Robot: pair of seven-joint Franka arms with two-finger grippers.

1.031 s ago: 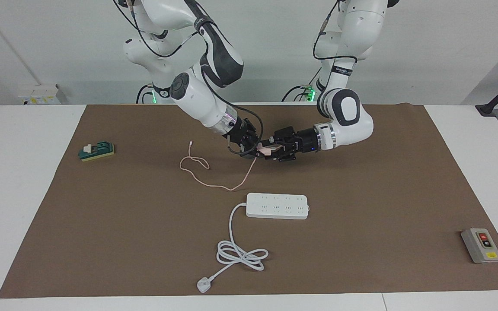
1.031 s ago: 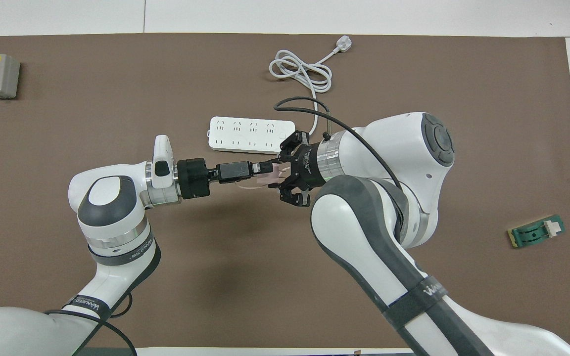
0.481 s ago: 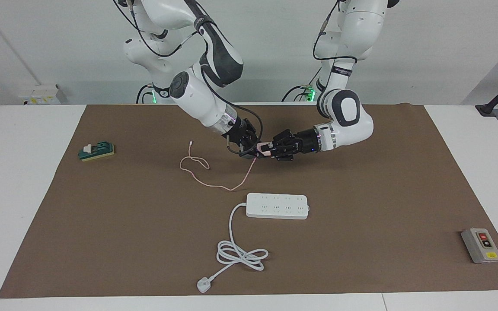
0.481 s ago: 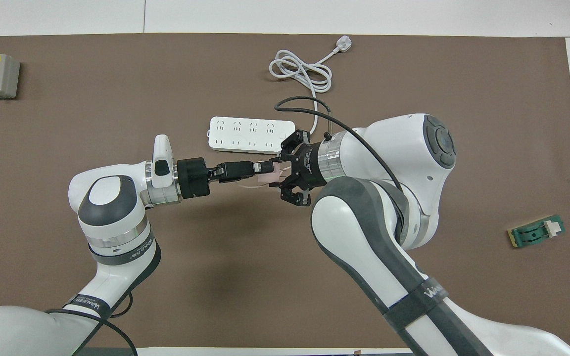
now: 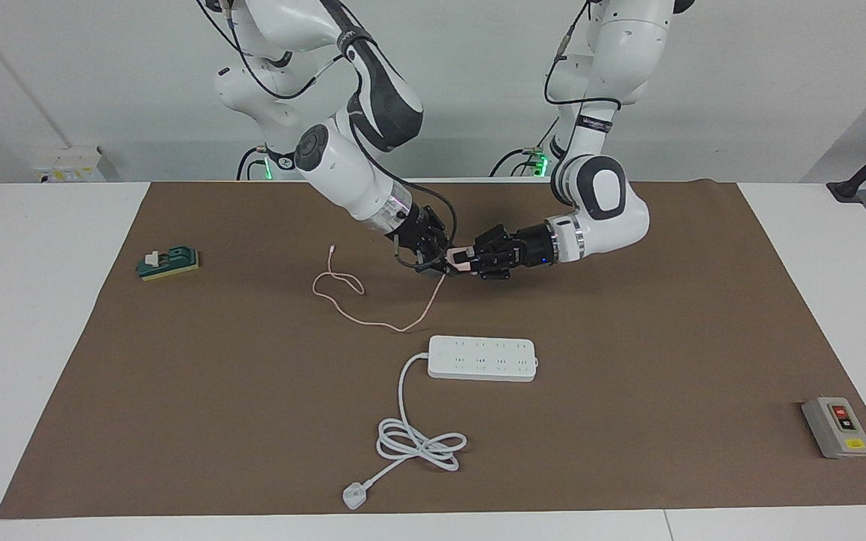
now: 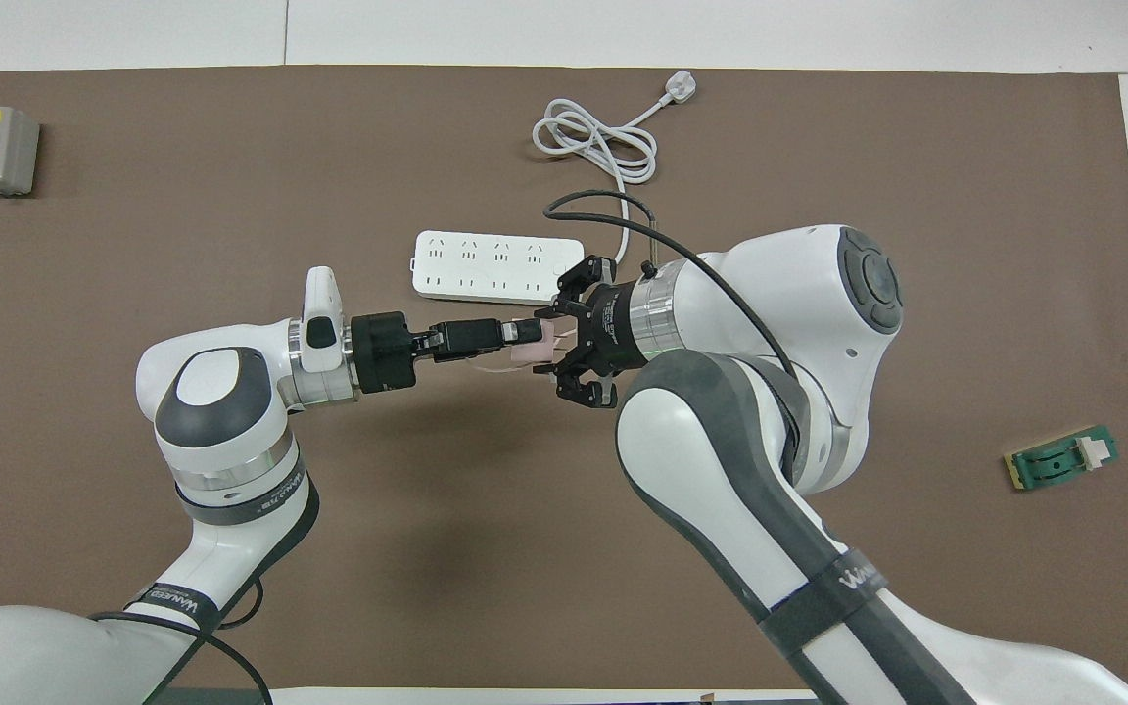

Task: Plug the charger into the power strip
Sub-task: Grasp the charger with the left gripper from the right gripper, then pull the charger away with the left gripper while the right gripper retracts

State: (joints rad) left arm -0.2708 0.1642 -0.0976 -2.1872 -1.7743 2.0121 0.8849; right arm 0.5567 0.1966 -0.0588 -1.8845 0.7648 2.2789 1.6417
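The pink charger (image 5: 461, 260) hangs above the mat, pinched by the left gripper (image 5: 470, 262). The right gripper (image 5: 442, 259) touches it; its grip is unclear. The strip (image 5: 482, 358) lies below them, well apart, with bare mat (image 5: 628, 338) around it.

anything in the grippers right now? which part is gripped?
The charger, a pink cube, is in the air between the left gripper and right gripper. The left is shut on its body; whether the right grips it cannot be told.
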